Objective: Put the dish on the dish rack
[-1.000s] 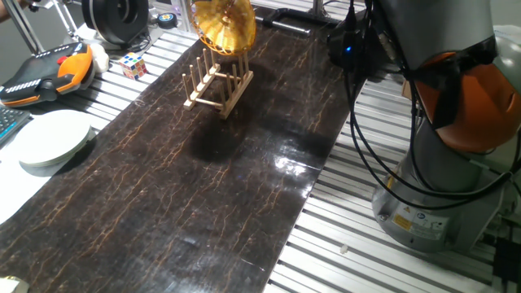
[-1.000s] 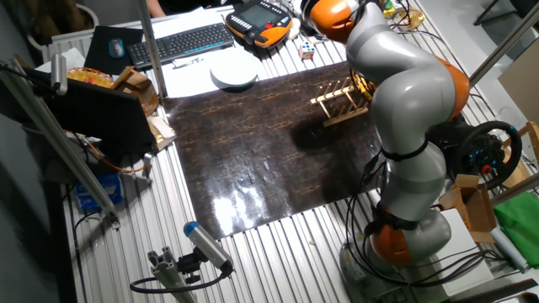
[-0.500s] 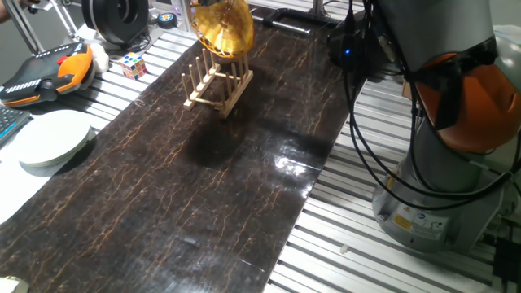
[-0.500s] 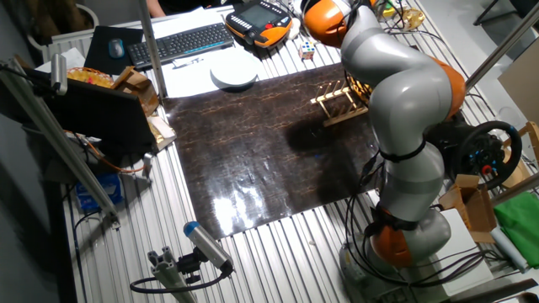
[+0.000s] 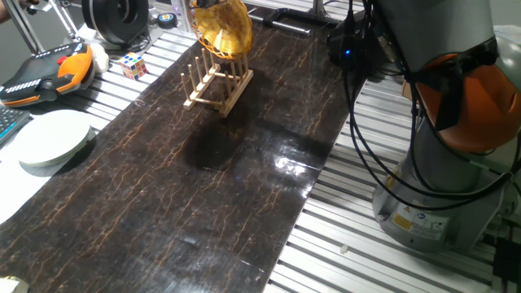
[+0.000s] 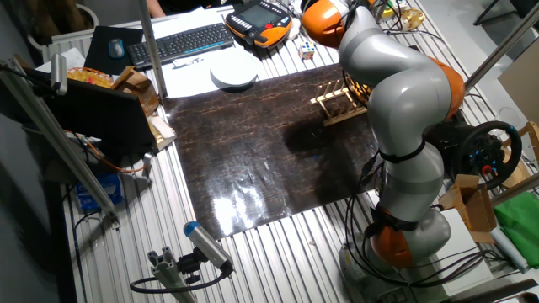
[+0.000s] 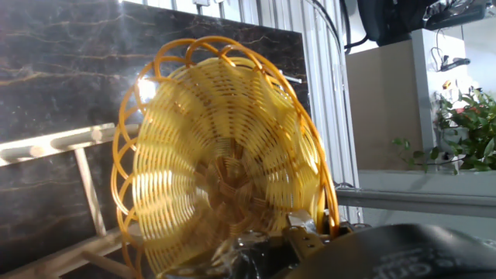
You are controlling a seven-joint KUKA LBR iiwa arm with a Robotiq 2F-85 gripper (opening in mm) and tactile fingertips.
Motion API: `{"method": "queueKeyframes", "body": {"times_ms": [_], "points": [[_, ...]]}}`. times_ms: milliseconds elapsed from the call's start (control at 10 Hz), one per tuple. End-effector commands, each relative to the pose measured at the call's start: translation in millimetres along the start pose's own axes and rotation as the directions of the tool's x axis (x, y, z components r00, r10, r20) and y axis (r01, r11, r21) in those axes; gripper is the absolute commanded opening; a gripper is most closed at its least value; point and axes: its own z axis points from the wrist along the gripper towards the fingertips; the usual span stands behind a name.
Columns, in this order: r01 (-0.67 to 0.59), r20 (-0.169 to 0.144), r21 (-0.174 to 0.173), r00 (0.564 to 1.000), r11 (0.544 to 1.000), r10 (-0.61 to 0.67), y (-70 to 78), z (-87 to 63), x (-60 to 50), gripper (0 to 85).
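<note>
The dish (image 5: 221, 28) is a yellow-orange woven basket dish. It hangs on edge just above the far end of the dish rack (image 5: 218, 85), a small light-wood rack with upright pegs on the dark mat. My gripper (image 7: 267, 249) is shut on the dish's rim (image 7: 221, 163) and holds it upright. In the hand view the rack's wooden rails (image 7: 54, 143) show behind the dish at the left. In the other fixed view the arm hides the gripper and most of the dish, and the rack (image 6: 341, 101) shows beside the arm.
A plain white plate (image 5: 53, 138) lies at the mat's left edge. An orange teach pendant (image 5: 45, 73) and a Rubik's cube (image 5: 133, 65) lie beyond it. A keyboard (image 6: 181, 42) sits past the plate. The arm's base (image 5: 440, 163) stands right of the mat.
The dish has turned more edge-on and shifted slightly towards the rack's pegs. The arm's upper part has moved a little with it. The rack has not moved.
</note>
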Motion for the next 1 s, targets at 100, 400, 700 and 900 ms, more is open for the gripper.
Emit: {"method": "queueKeyframes", "body": {"times_ms": [100,400,700,900], "points": [[0.002,0.0,-0.005,1.0,1.0,-0.002,1.5,-3.2,0.8,2.0],[-0.008,0.003,0.008,1.0,1.0,0.008,6.2,-10.1,4.3,2.0],[-0.01,0.0,0.012,1.0,1.0,0.01,7.6,-14.9,5.6,2.0],[-0.011,0.002,0.014,1.0,1.0,0.011,9.9,-15.3,6.6,2.0]]}}
